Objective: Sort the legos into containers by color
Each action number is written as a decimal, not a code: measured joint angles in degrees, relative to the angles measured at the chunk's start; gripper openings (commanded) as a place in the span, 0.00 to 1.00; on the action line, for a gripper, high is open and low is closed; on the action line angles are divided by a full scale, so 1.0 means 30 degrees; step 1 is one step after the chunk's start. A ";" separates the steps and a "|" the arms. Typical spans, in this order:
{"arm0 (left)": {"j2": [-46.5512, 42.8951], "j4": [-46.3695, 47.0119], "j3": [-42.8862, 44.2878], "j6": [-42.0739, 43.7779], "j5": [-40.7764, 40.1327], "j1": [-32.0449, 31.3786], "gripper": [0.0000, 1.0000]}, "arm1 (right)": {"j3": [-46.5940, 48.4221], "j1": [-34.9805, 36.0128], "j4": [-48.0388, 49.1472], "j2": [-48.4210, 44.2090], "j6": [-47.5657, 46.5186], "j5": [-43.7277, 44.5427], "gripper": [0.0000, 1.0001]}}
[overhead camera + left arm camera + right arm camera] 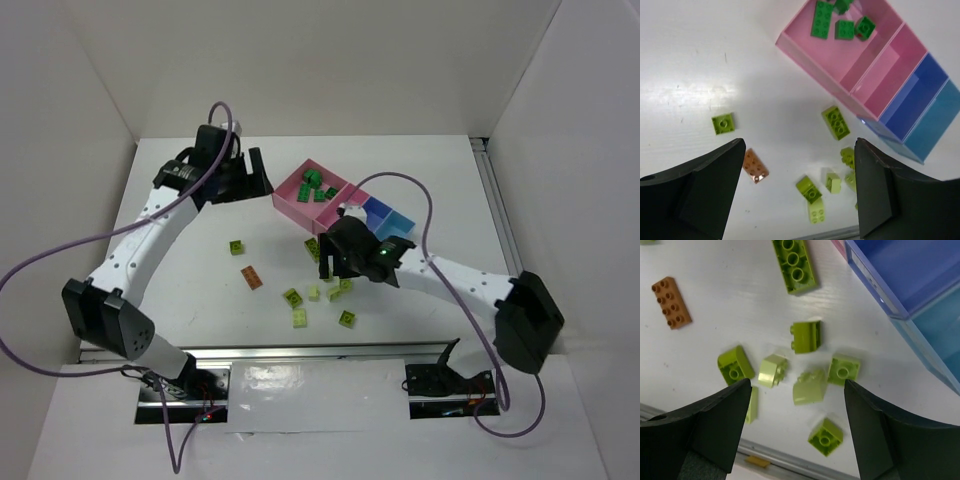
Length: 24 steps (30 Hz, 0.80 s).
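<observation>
Several dark green legos (318,185) lie in the far-left pink container (290,196); they also show in the left wrist view (822,19). Lime legos (301,318) and one orange-brown lego (251,277) lie scattered on the white table. My left gripper (255,173) is open and empty, held high just left of the pink container (805,50). My right gripper (325,260) is open and empty above the lime cluster; a curved lime lego (810,386) lies between its fingers, below them. The orange-brown lego shows in both wrist views (755,166) (671,302).
The second pink container (337,210), the periwinkle one (378,209) and the light blue one (398,224) hold no legos that I can see. A single lime lego (236,246) lies apart at the left. A metal rail (320,352) runs along the near table edge.
</observation>
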 measured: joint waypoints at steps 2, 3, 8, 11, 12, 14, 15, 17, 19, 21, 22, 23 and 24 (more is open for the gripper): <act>-0.0852 -0.0007 -0.1209 -0.0007 0.0350 0.0168 0.89 | 0.0984 0.0197 0.0146 0.1676 0.0131 0.0313 0.80; -0.1115 -0.0015 -0.1770 -0.0007 0.0525 0.0299 0.89 | 0.1311 0.0189 0.0153 0.2397 0.0211 0.0379 0.76; -0.1260 -0.0073 -0.3082 -0.0007 0.1129 0.0823 0.89 | 0.2732 0.0211 0.0117 0.5340 0.0379 0.0481 0.73; -0.1268 -0.0058 -0.3235 -0.0007 0.1297 0.1239 0.88 | 0.3024 0.0495 0.0160 0.6222 0.0546 0.0947 0.73; -0.1268 -0.0007 -0.3264 -0.0015 0.1384 0.1341 0.87 | 0.3024 0.0627 0.0168 0.6288 0.0561 0.1042 0.73; -0.1297 0.0175 -0.3388 -0.0007 0.1683 0.1486 0.86 | 0.3024 0.0867 0.0313 0.6331 0.0568 0.1231 0.72; -0.1297 0.0226 -0.3424 -0.0015 0.1916 0.1494 0.86 | 0.3067 0.0940 0.0306 0.6397 0.0576 0.1304 0.69; -0.1297 0.0313 -0.3490 -0.0015 0.2368 0.1486 0.86 | 0.3279 0.1013 0.0277 0.6710 0.0546 0.1457 0.59; -0.1297 0.0379 -0.3504 -0.0015 0.2659 0.1486 0.86 | 0.3592 0.1027 0.0284 0.7206 0.0597 0.1574 0.50; -0.1297 0.0466 -0.3526 -0.0007 0.2703 0.1479 0.86 | 0.3781 0.1027 0.0284 0.7592 0.0554 0.1770 0.48; -0.1297 0.0474 -0.3555 -0.0015 0.2659 0.1486 0.86 | 0.3956 0.1027 0.0262 0.7708 0.0561 0.1829 0.48; -0.1297 0.0488 -0.3592 -0.0022 0.2645 0.1486 0.86 | 0.4116 0.1027 0.0255 0.7883 0.0525 0.1851 0.48; -0.1297 0.0525 -0.3665 -0.0022 0.2616 0.1486 0.86 | 0.4357 0.1027 0.0182 0.8058 0.0495 0.1916 0.48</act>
